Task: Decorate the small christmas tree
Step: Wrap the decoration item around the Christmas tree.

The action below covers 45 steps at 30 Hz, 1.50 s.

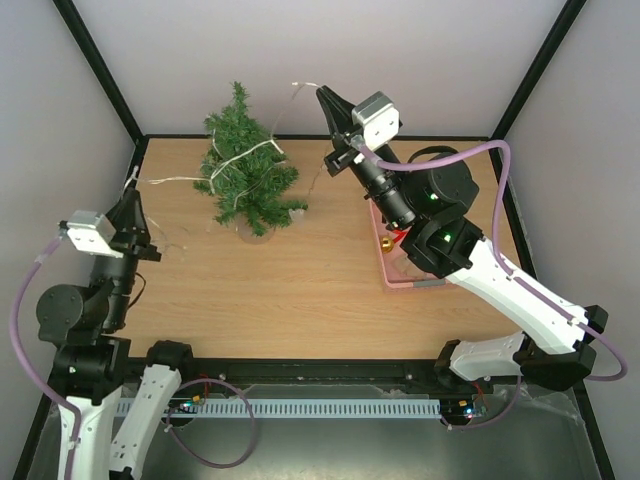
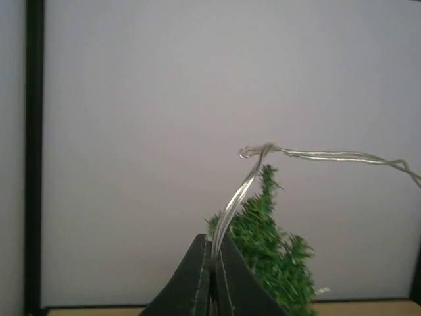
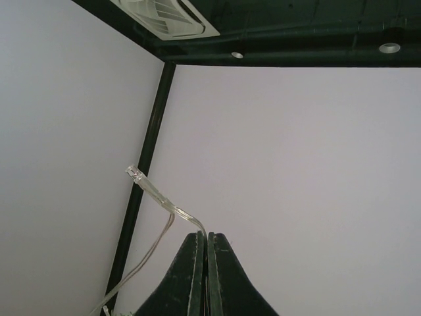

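Observation:
The small christmas tree (image 1: 245, 170) stands upright at the back of the wooden table, left of centre. A clear light string (image 1: 243, 153) drapes across its upper branches. My left gripper (image 1: 130, 196) hovers left of the tree, shut on one stretch of the string. The left wrist view shows that gripper (image 2: 214, 241) pinching the doubled wire (image 2: 238, 194), with the tree (image 2: 276, 253) behind it. My right gripper (image 1: 322, 92) is raised high, right of the treetop, shut on the string's other end. In the right wrist view that gripper (image 3: 207, 234) clamps the wire (image 3: 172, 209), whose bulb tip (image 3: 134, 173) pokes up to the left.
A pink basket (image 1: 384, 268) lies on the table under the right arm, with red and gold ornaments (image 1: 391, 241) showing inside it. Black frame posts (image 1: 100, 70) and pale walls close in the back and the sides.

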Each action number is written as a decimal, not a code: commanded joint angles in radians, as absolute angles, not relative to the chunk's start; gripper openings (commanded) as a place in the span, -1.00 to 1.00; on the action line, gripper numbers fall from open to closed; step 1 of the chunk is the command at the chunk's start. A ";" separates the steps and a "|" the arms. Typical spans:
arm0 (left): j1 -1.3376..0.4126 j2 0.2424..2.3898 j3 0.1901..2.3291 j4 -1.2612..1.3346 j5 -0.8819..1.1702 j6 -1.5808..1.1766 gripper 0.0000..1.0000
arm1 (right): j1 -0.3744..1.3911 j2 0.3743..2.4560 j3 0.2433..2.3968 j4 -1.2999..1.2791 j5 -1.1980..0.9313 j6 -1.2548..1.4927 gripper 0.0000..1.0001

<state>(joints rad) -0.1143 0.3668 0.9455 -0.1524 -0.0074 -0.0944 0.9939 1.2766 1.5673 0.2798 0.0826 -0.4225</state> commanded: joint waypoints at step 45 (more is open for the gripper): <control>-0.014 1.646 1.854 0.374 -0.056 0.185 -0.95 | 0.634 1.637 2.039 0.265 0.438 -0.487 -0.97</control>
<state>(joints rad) -0.0296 1.5715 1.7840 0.2878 -0.1432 0.2020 0.6998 1.6444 2.0426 0.2958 0.4355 -0.5591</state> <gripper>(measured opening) 0.027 0.017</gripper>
